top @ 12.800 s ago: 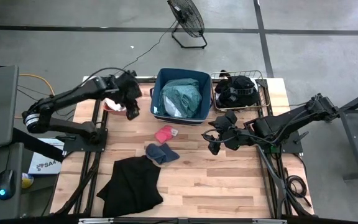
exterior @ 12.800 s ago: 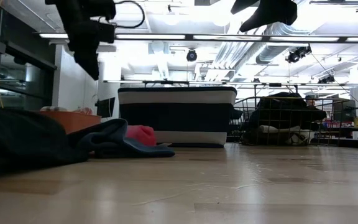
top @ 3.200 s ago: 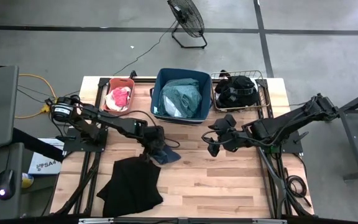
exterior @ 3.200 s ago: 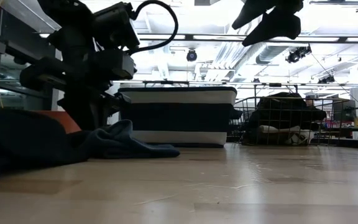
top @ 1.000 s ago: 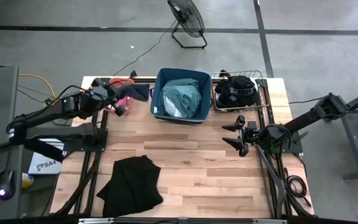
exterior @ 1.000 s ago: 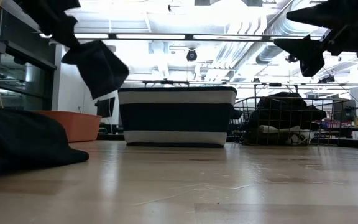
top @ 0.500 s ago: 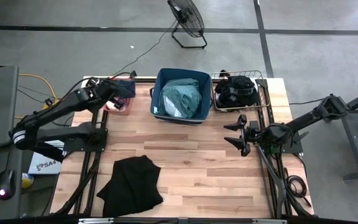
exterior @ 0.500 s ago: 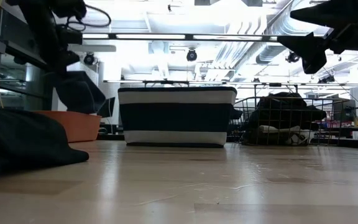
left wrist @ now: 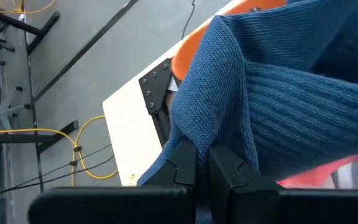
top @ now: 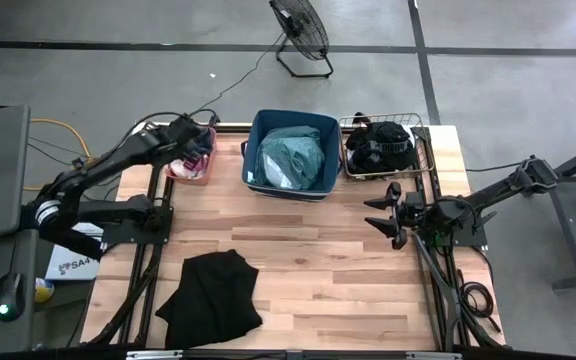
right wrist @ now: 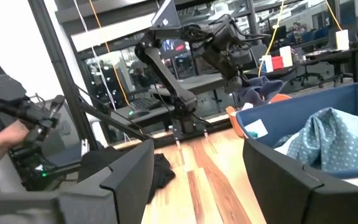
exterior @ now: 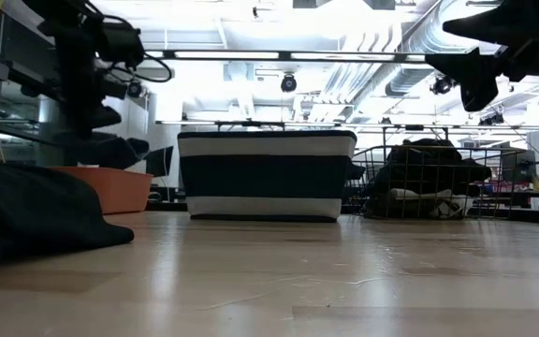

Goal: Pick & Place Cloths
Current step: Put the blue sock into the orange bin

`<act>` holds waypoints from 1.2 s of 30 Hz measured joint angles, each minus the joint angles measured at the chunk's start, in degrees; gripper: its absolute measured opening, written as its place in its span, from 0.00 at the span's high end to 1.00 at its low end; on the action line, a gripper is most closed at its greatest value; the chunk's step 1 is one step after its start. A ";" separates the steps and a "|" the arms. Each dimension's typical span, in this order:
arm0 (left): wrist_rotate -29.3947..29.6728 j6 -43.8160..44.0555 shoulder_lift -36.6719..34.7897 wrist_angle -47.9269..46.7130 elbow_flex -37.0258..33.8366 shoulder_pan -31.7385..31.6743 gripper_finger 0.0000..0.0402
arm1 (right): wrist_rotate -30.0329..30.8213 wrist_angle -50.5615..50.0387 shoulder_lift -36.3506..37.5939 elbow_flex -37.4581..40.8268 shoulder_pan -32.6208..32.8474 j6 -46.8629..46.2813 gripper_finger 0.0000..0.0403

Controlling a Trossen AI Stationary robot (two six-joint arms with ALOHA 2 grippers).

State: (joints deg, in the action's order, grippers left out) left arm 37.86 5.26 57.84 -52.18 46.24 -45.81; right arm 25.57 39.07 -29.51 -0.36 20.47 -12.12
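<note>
I count one table point(top: 368, 270) carrying three bins along its far edge: a navy bin point(top: 290, 152) with one teal shirt point(top: 293, 155), a wire basket point(top: 423, 150) of black clothes point(top: 383, 145), and an orange bin point(top: 190, 165). One black cloth point(top: 208, 298) lies spread at the near left. My left gripper point(top: 200, 143) hangs over the orange bin, pinched tight on one blue knit cloth point(left wrist: 291, 87), while my right gripper point(top: 386, 213) waits at the table's right side, fingers spread wide and holding nothing.
</note>
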 joint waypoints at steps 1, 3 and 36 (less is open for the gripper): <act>-0.18 0.02 0.43 0.00 0.00 0.52 0.99 | 0.08 -0.23 0.00 0.02 0.00 -0.01 0.41; -3.54 -0.14 0.47 0.16 -0.02 1.15 0.99 | 0.24 -0.22 -0.03 0.04 0.00 -0.04 0.41; -11.58 -2.01 21.54 3.60 -0.01 -2.55 0.78 | -0.44 -1.29 -0.05 0.07 0.00 0.37 0.41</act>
State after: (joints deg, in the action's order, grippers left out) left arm 26.28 3.25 79.38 -48.59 46.23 -48.37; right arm 25.12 37.78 -29.56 -0.30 20.47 -11.75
